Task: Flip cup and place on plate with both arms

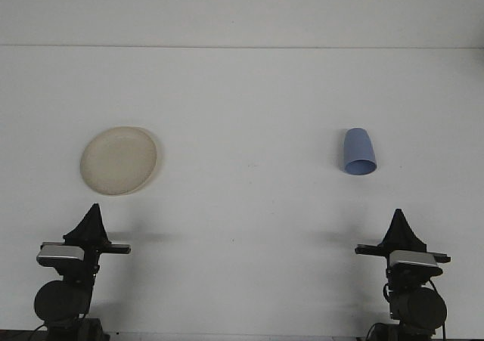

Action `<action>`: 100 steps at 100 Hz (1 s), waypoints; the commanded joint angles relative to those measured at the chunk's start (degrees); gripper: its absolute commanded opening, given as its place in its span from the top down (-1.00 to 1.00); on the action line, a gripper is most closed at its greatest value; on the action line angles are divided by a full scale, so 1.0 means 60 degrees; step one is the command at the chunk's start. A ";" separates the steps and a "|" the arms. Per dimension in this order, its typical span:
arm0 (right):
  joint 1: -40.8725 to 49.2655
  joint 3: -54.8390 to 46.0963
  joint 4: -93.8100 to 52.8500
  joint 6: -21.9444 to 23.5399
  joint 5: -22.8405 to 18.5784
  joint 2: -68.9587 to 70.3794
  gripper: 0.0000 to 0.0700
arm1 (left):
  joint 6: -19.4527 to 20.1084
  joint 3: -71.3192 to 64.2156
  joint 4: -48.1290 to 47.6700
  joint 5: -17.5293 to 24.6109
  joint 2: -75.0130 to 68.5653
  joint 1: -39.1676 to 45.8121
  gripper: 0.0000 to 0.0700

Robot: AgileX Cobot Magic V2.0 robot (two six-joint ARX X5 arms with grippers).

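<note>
A blue cup (pixel 358 151) lies on its side at the right of the white table, its open mouth turned toward me. A cream plate (pixel 119 160) rests flat at the left with nothing on it. My left gripper (pixel 93 208) sits low near the front edge, just in front of the plate, its fingers meeting in a point, shut and holding nothing. My right gripper (pixel 398 213) sits near the front edge on the right, a little in front of the cup, also shut and holding nothing. Neither gripper touches anything.
The white table (pixel 249 114) runs back to a pale wall. Both arms reach in from the bottom corners of the view.
</note>
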 commanded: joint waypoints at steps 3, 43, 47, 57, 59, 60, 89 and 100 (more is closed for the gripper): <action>0.0007 -0.0018 0.0091 -0.0044 -0.0004 0.0000 1.00 | -0.0018 -0.0193 0.0113 -0.0018 -0.0015 -0.0007 0.96; 0.0007 0.0747 -0.0856 -0.0044 -0.0015 0.0011 1.00 | -0.0018 -0.0193 0.0113 -0.0022 -0.0015 -0.0007 0.96; 0.0007 0.1024 -0.1198 -0.0040 -0.0011 0.0047 1.00 | -0.0022 -0.0193 0.0113 -0.0018 -0.0015 -0.0007 0.96; 0.0007 0.1869 -0.2084 -0.0044 -0.0011 0.0346 1.00 | -0.0018 -0.0193 0.0117 -0.0018 -0.0015 -0.0011 0.96; 0.0007 0.2051 -0.2255 -0.0044 -0.0011 0.0433 1.00 | -0.0022 -0.0193 0.0113 -0.0018 -0.0015 -0.0007 0.96; 0.0007 0.2142 -0.2339 -0.0044 -0.0011 0.0484 1.00 | -0.0018 -0.0193 0.0113 -0.0018 -0.0015 -0.0011 0.96; 0.0007 0.5187 -0.4852 -0.0040 -0.0011 0.3024 1.00 | -0.0022 -0.0193 0.0113 -0.0022 -0.0015 -0.0007 0.96; 0.0007 0.6415 -0.6156 -0.0033 -0.0015 0.4178 1.00 | -0.0018 -0.0193 0.0113 -0.0018 -0.0015 -0.0007 0.96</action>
